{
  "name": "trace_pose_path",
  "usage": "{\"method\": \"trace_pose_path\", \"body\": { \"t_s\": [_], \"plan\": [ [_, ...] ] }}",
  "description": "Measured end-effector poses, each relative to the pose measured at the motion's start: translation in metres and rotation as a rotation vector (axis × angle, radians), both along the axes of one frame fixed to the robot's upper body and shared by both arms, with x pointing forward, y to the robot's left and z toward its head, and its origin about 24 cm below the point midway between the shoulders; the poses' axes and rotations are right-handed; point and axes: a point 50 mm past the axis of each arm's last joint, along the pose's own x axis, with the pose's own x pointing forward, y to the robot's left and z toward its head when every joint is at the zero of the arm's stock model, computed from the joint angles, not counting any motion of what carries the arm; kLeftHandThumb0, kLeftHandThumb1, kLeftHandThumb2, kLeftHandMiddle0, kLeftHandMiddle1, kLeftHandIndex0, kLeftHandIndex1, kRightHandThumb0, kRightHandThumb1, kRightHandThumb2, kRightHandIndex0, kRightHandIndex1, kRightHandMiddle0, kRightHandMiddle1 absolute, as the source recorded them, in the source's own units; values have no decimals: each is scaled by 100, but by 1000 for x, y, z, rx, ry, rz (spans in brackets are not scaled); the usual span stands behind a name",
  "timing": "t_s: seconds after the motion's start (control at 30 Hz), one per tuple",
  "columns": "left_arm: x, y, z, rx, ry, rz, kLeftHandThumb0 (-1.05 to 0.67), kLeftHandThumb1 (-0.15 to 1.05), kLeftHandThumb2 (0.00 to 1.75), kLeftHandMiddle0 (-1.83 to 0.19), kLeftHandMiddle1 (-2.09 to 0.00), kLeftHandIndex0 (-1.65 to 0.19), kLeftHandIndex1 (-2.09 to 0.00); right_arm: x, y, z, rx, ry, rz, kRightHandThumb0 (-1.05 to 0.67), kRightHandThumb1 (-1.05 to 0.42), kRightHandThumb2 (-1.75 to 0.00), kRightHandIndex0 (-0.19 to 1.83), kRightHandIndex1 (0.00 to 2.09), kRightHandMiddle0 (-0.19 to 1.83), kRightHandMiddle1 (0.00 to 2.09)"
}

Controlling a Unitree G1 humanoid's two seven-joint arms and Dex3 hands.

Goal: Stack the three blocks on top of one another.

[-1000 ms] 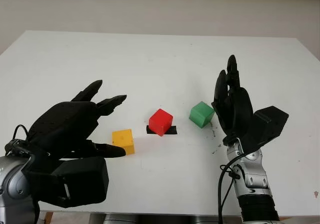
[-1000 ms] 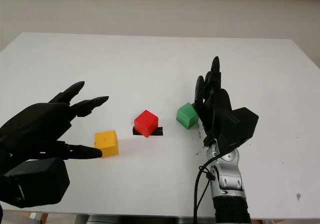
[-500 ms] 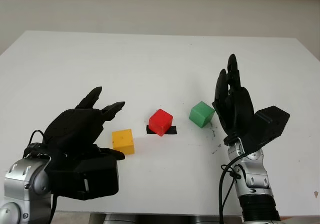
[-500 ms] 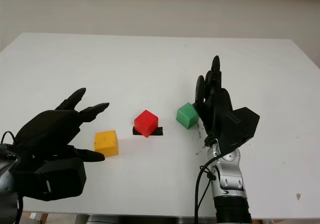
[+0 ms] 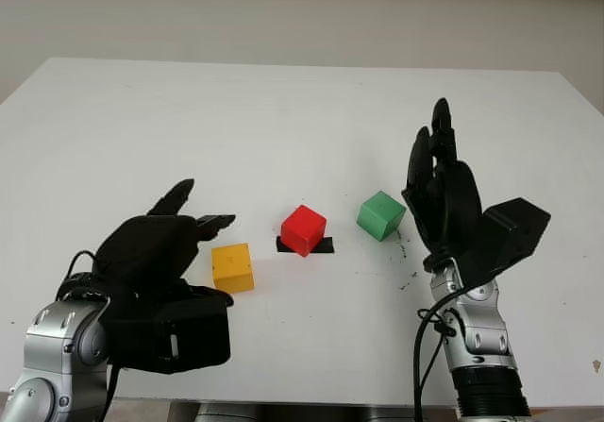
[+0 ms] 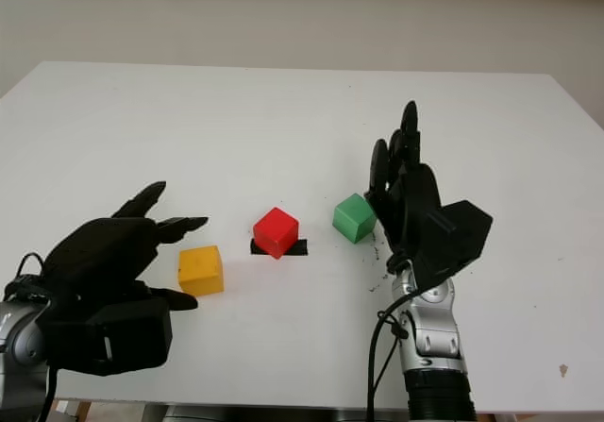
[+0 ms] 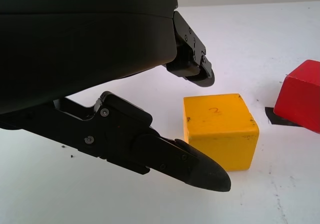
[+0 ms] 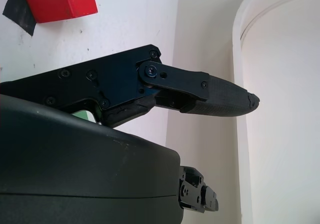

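Both hands hold nothing: left hand (image 5: 156,252) fingers flank yellow block (image 5: 232,267), right hand (image 5: 442,195) beside green block (image 5: 380,215)

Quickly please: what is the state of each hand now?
Left hand: open, holds nothing, beside the yellow block.
Right hand: open, holds nothing, next to the green block.
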Motion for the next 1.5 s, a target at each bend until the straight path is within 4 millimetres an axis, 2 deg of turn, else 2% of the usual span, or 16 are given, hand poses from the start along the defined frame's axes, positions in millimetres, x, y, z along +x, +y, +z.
{"method": "trace_pose_path", "body": {
  "t_s": [0.07,0.2,0.4,0.63,0.77,0.87,1.0,1.13,1.3,1.4,1.5],
  "plan": [
    [0,0,-1,-1,8,-3,-74,94,5,7,-6,-20,-77,0,0,0,0,2,-4,-75,-105,-64,-19,0,-19,0],
    [0,0,-2,1,10,-10,-71,92,5,3,-6,-17,-96,0,0,-1,0,8,-8,-73,-105,-65,-19,0,-19,0],
    [0,-1,-2,-2,9,3,-64,92,6,-3,-7,-23,-109,0,-2,0,-14,6,7,-72,-105,-67,-19,0,-19,0],
    [1,-2,-2,-1,-38,10,-49,103,7,-9,-6,-20,-136,-1,-4,0,-10,6,0,-73,-105,-65,-19,0,-19,0],
    [1,-2,-4,-1,-56,12,-41,105,9,-11,-6,-17,-137,-1,-4,0,-9,3,-1,-72,-105,-65,-19,0,-19,0],
    [1,-2,-5,-8,-95,23,-36,105,9,-14,-6,-19,-127,-1,-5,0,-5,3,-2,-72,-105,-64,-19,0,-19,0],
    [0,-5,-8,-50,-132,19,-33,105,10,-16,-6,-17,-127,-1,-6,0,0,2,-6,-74,-105,-63,-19,0,-19,0],
    [0,-5,-7,-127,-144,-3,-36,105,19,-15,-5,-13,-133,-1,-6,0,0,3,-7,-72,-105,-63,-19,0,-19,0],
    [0,-5,2,-275,-235,-97,-35,105,22,-13,-5,-6,-138,-2,-6,1,-1,0,-5,-72,-105,-65,-19,0,-19,0],
    [3,-4,14,-334,-293,-136,-37,105,21,-15,-6,-12,-128,-2,-6,1,0,-1,-7,-72,-105,-64,-19,0,-19,0],
    [8,-3,30,-364,-356,-166,-40,105,21,-16,-6,-18,-126,-2,-6,1,0,-1,-7,-73,-105,-64,-19,0,-19,0]
  ]
}}
